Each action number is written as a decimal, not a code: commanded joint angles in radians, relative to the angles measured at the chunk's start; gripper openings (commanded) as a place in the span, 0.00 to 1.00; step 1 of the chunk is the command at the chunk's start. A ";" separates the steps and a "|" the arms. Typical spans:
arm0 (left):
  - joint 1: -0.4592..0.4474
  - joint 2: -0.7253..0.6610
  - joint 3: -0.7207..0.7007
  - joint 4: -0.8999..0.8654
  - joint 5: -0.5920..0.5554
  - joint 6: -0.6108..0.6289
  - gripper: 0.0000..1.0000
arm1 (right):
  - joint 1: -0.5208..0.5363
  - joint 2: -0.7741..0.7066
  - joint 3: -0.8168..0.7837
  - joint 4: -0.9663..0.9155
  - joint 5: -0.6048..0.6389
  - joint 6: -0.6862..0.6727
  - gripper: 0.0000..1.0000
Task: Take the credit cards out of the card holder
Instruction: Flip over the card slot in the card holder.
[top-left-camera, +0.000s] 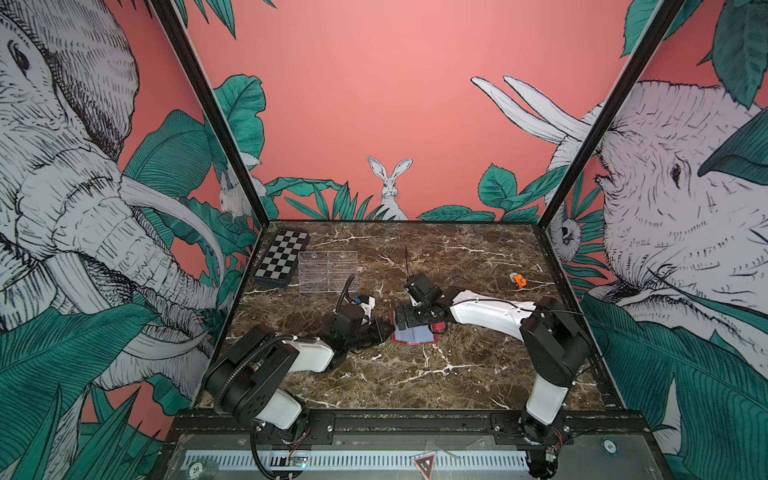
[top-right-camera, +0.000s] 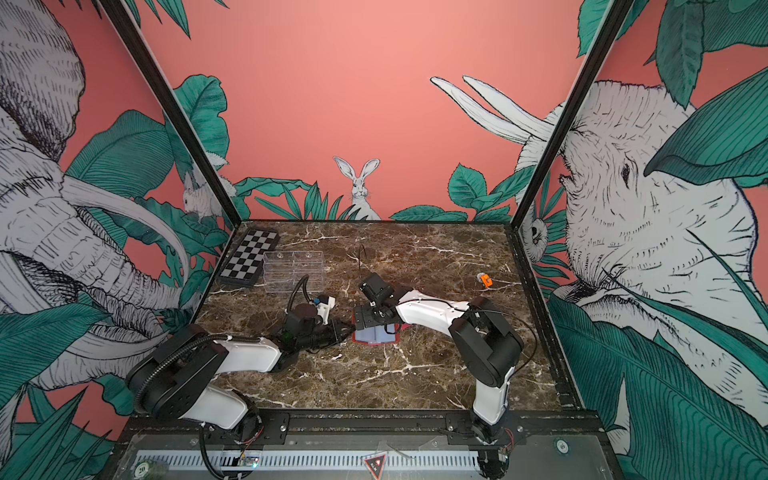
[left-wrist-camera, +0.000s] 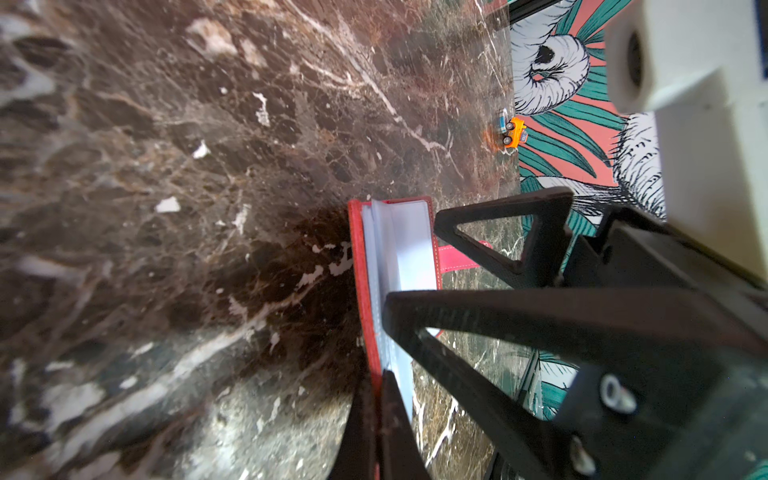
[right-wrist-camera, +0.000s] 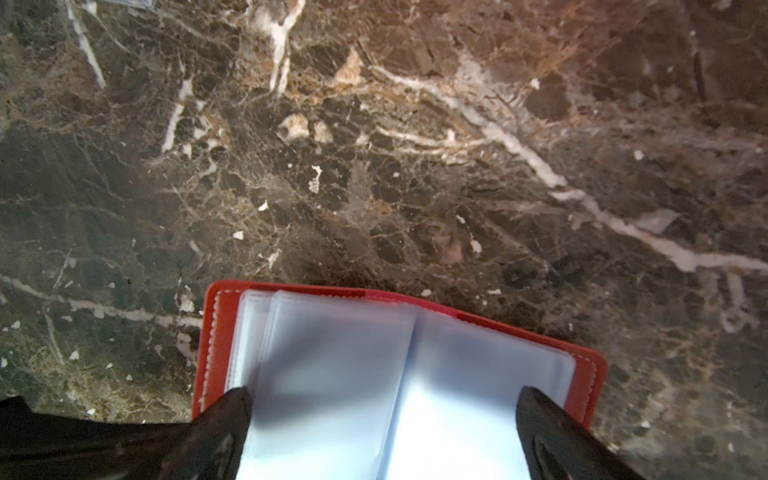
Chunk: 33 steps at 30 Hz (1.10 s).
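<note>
Two arms meet at mid-desk (top-left-camera: 415, 374) over the card holder (top-left-camera: 415, 336), which lies open and face up. The left arm (top-left-camera: 307, 353) reaches in low, its left gripper (left-wrist-camera: 376, 395) pinched tight on the red cover (left-wrist-camera: 358, 270) at its edge, likely to pin the booklet still. The right arm (top-left-camera: 486, 313) bends down from above; the right gripper (right-wrist-camera: 384, 399) stands wide, fingers (right-wrist-camera: 224, 415) straddling the pale blue sleeves (right-wrist-camera: 332, 353), poised to pick. No credit cards show clearly through the plastic.
</note>
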 joint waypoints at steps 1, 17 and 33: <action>-0.005 -0.035 -0.007 0.003 -0.014 0.009 0.00 | 0.000 -0.024 -0.018 0.014 0.012 0.006 0.98; -0.008 -0.039 0.002 -0.007 -0.010 0.015 0.00 | -0.004 -0.022 -0.059 -0.027 0.112 0.024 0.98; -0.011 -0.029 0.010 -0.008 -0.005 0.023 0.00 | -0.165 -0.412 -0.311 0.054 0.084 0.036 0.98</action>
